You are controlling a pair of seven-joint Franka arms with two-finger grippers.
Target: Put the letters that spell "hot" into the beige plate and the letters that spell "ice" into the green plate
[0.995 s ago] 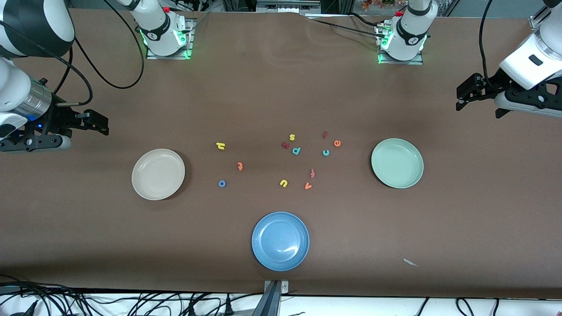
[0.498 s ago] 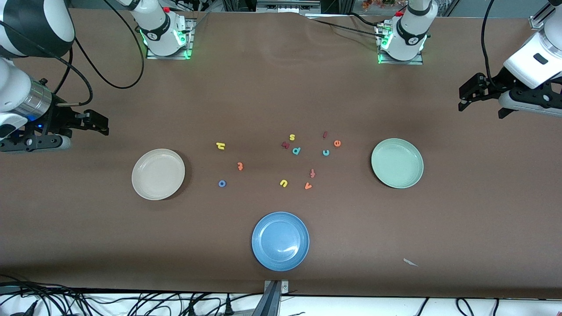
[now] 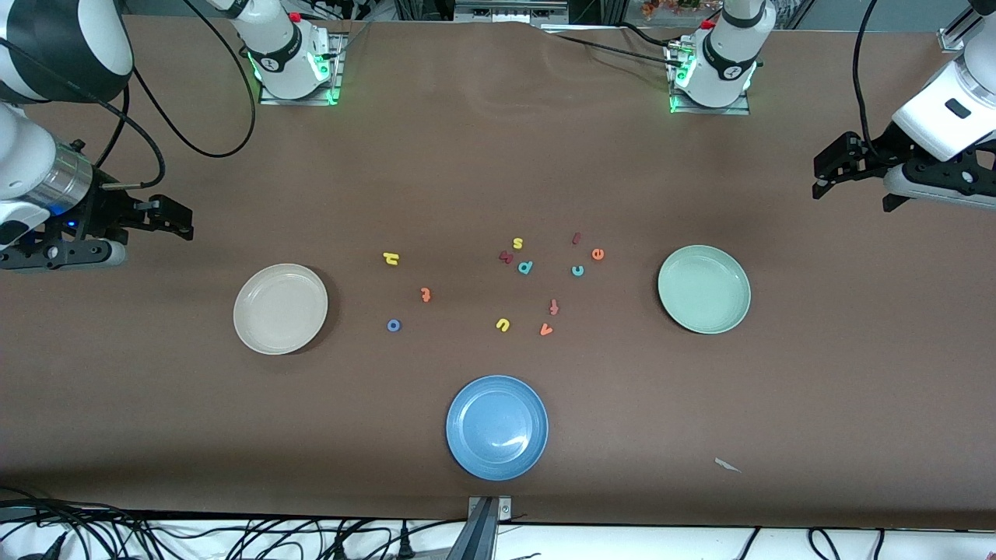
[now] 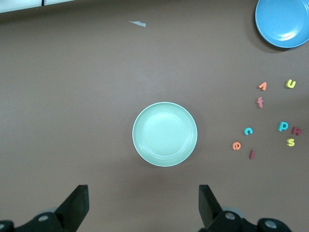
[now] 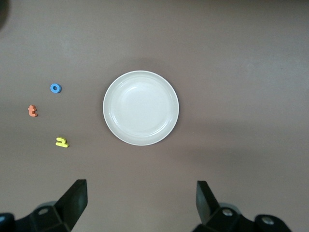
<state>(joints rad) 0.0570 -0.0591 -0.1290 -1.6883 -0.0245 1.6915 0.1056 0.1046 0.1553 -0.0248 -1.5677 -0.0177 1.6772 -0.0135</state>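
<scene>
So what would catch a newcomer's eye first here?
Three round shallow plates on the brown table: cream-beige toward the right arm's end, pale mint-green toward the left arm's end, blue nearest the camera. Tiny coloured foam letters lie scattered between them.

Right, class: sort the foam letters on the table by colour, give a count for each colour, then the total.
Yellow: 3, the h, s and u
Orange: 3, the t, e and v
Teal: 2, the p and c
Red: 3, the i, f and one beside the p
Blue: 1, the o
Total: 12
</scene>
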